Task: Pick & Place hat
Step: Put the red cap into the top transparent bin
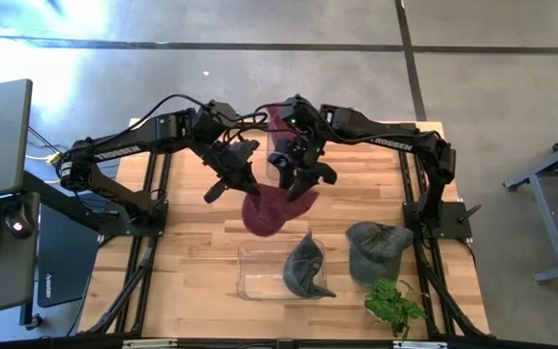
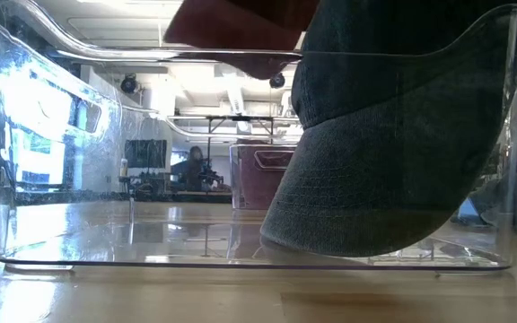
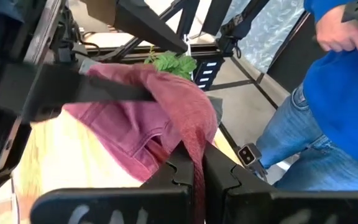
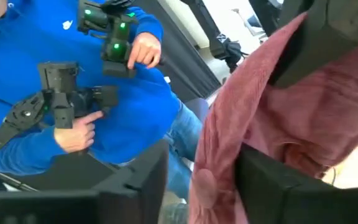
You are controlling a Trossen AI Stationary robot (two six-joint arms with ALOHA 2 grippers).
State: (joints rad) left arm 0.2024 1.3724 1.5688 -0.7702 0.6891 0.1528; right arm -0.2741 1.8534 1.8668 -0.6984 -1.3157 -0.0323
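Observation:
A maroon hat point(image 1: 269, 208) hangs above the table between my two grippers, over the far rim of a clear plastic bin point(image 1: 252, 283). It also shows at the top of the low view point(image 2: 240, 27). My left gripper point(image 1: 229, 179) is shut on the hat from the left. My right gripper point(image 1: 303, 174), still partly open, is closing on it from the right. A dark grey cap point(image 1: 306, 267) lies in the bin, its brim on the bin's floor point(image 2: 330, 238). A grey-green hat point(image 1: 376, 250) lies on the table to the right of the bin. My left gripper pinches a fold of the maroon hat's cloth point(image 3: 194, 155) between its two fingers; how many layers, I cannot tell. The hat's crown spreads out beyond the fingers, clear of the table. My right gripper has a bunched fold of the hat's cloth point(image 4: 207, 168) between its two fingers point(image 4: 272, 180), and the cloth lies against one of them. The hat hangs below the gripper, clear of the table.
A small green plant point(image 1: 393, 305) stands at the near right corner. Black frame rails run along both sides of the table. A person in a blue top point(image 4: 36, 43) stands beyond the table, holding control handles. Bare wood lies left of the bin.

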